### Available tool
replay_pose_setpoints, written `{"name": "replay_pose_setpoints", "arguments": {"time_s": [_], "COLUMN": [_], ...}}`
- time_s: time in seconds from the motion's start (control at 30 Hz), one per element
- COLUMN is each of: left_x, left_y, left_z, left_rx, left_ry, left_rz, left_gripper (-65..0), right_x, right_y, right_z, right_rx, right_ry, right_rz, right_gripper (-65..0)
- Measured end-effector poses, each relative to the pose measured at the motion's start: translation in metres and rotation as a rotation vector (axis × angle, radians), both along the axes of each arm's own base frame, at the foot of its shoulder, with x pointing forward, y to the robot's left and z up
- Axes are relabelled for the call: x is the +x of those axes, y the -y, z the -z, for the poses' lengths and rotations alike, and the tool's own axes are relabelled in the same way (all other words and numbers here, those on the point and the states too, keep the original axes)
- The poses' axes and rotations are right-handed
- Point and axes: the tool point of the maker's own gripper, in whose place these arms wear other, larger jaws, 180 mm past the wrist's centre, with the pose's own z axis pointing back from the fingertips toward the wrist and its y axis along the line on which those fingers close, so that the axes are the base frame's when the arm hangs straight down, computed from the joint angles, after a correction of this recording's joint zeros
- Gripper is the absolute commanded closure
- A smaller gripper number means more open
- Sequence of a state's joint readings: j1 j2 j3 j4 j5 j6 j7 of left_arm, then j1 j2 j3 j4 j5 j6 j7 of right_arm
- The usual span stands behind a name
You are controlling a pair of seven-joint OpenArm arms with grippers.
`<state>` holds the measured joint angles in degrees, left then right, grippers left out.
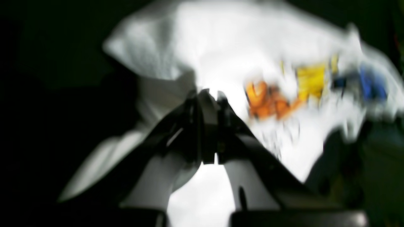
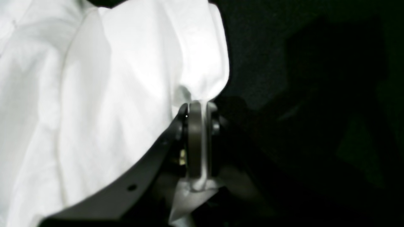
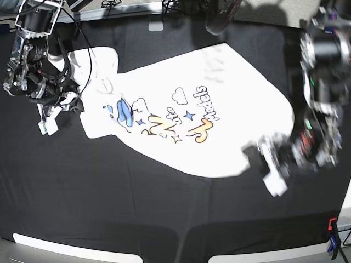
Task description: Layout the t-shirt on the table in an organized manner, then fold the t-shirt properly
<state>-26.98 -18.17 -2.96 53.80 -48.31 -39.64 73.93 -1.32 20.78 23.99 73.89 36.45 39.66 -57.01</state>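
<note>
The white t-shirt (image 3: 219, 109) lies spread on the black table (image 3: 109, 208), its blue, yellow and orange print facing up. My right gripper (image 3: 49, 121) is at the shirt's left end. In the right wrist view this gripper (image 2: 198, 105) is shut, with a fold of plain white t-shirt (image 2: 110, 78) pinched between its fingers. My left gripper (image 3: 266, 164) is at the shirt's right edge and looks blurred. In the left wrist view this gripper (image 1: 210, 94) is shut on the white t-shirt (image 1: 227, 47), with the orange and yellow letters just to its right.
A red and blue clamp (image 3: 332, 241) grips the table's near right corner. Cables (image 3: 109, 8) run along the far edge, and light panels (image 3: 71, 249) line the near edge. Black cloth surrounds the shirt on all sides.
</note>
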Motion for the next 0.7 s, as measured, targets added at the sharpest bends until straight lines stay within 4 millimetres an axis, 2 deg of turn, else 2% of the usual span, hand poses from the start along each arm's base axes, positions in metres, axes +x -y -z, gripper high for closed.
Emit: {"name": "replay_pose_setpoints", "arguments": {"time_s": [0.07,0.13,0.23,0.37,0.47,0.6,0.63,0.7], "left_x": [-0.029,-0.050,-0.068,-0.100,-0.112,-0.131,-0.139,-0.151], "left_y": [0.012,0.024,0.044,0.053,0.058,0.061,0.060,0.060], "left_z": [0.008,0.003,-0.018,-0.025,-0.031,-0.020,-0.015,-0.008], "left_rx": [-0.022,-0.051,-0.127,-0.128,-0.144,-0.181,-0.182,-0.182], "left_ry": [-0.029,-0.018,0.061,0.097,0.117,0.080,0.059,0.025], "left_rz": [0.048,0.095,0.124,0.172,0.184,0.153,0.151,0.150], "left_gripper": [0.0,0.0,0.0,0.0,0.0,-25.0,-29.3,-32.1], "right_x": [0.000,-0.001,0.000,0.000,0.000,0.000,0.000,0.000], "right_y": [0.000,0.000,0.000,0.000,0.000,0.000,0.000,0.000], "right_z": [0.000,0.001,0.000,0.000,0.000,0.000,0.000,0.000], "right_rx": [-0.003,-0.004,-0.003,-0.003,-0.003,-0.003,-0.004,-0.003], "right_ry": [-0.001,-0.002,-0.002,-0.002,-0.001,-0.001,-0.002,-0.001], "right_rz": [-0.001,-0.001,-0.002,-0.002,-0.001,-0.001,-0.002,-0.002], "right_gripper": [0.0,0.0,0.0,0.0,0.0,0.0,0.0,0.0]}}
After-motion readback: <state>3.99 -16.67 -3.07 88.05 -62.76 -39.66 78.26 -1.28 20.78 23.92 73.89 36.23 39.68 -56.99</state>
